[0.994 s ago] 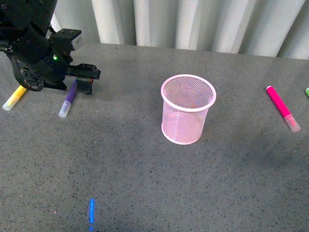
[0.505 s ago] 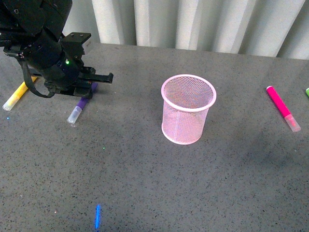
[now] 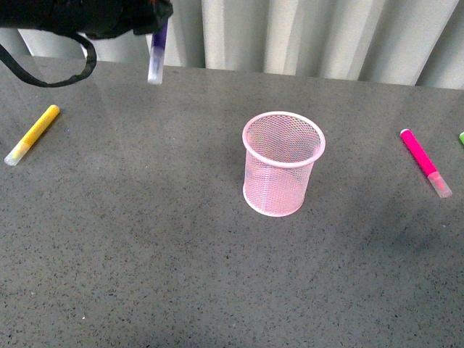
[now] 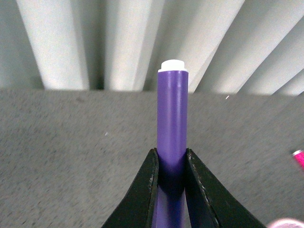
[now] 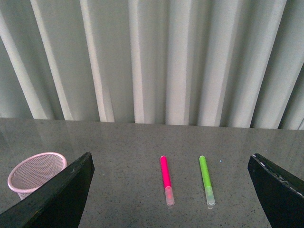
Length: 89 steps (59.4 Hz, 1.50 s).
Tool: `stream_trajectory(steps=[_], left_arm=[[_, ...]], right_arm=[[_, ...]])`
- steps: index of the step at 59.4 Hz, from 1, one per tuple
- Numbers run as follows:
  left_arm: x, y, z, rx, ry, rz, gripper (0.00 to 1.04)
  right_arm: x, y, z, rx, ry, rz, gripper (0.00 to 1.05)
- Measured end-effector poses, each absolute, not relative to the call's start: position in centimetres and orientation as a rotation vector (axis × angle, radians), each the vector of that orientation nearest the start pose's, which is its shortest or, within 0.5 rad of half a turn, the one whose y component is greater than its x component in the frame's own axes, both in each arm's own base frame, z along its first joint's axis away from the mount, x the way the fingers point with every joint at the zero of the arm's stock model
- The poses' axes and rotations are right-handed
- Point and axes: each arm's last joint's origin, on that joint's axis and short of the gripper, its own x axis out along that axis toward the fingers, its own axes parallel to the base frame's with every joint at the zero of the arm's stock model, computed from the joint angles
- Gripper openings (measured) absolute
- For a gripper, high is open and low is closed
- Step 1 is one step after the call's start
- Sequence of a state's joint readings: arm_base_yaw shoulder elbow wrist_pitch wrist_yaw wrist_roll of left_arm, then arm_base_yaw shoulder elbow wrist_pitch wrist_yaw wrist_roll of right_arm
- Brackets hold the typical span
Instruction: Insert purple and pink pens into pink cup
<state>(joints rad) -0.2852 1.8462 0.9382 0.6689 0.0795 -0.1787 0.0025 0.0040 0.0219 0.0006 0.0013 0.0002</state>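
My left gripper (image 3: 159, 16) is raised at the top left of the front view and shut on the purple pen (image 3: 156, 52). The pen hangs nearly upright above the table, clear cap down. In the left wrist view the two black fingers (image 4: 148, 190) clamp the purple pen (image 4: 172, 109) on both sides. The pink cup (image 3: 283, 163) stands upright mid-table, to the right of the held pen and lower. The pink pen (image 3: 424, 161) lies flat at the far right. My right gripper (image 5: 171, 190) is open, with the pink pen (image 5: 165, 176) on the table beyond it.
A yellow marker (image 3: 32, 134) lies at the left of the table. A green marker (image 5: 205, 178) lies beside the pink pen, just showing at the front view's right edge. Pale pleated curtains (image 3: 290, 32) close off the table's far edge.
The left gripper has lifted the purple pen off the table, rising and shifting right. The pen has turned from lying flat to hanging cap down. Cup and other markers have not moved.
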Motion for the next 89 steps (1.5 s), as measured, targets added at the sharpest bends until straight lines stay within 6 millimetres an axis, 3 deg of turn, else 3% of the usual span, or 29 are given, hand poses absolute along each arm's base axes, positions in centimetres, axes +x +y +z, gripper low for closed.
stream_trajectory(steps=[20, 26, 33, 51, 79, 89], left_arm=[[30.9, -17.8, 17.4, -0.26, 0.065, -0.443, 0.13], [30.3, -19.2, 16.8, -0.283, 0.065, -0.445, 0.13], [30.3, -20.4, 14.4, -0.292, 0.123, -0.403, 0.13], [31.6, -21.5, 12.2, -0.301, 0.171, -0.363, 0.13], [31.7, -21.5, 10.0, -0.363, 0.261, -0.322, 0.13], [31.5, -21.2, 10.0, -0.398, 0.329, -0.328, 0.39]], right_arm=[[9.7, 0.0, 17.1, 0.0, -0.018, 0.001, 0.98], [9.7, 0.0, 17.1, 0.001, -0.018, 0.001, 0.98], [9.7, 0.0, 17.1, 0.0, -0.019, 0.001, 0.98], [9.7, 0.0, 17.1, 0.0, -0.019, 0.001, 0.98], [9.7, 0.0, 17.1, 0.0, -0.018, 0.001, 0.98], [9.7, 0.0, 17.1, 0.0, -0.018, 0.001, 0.98]])
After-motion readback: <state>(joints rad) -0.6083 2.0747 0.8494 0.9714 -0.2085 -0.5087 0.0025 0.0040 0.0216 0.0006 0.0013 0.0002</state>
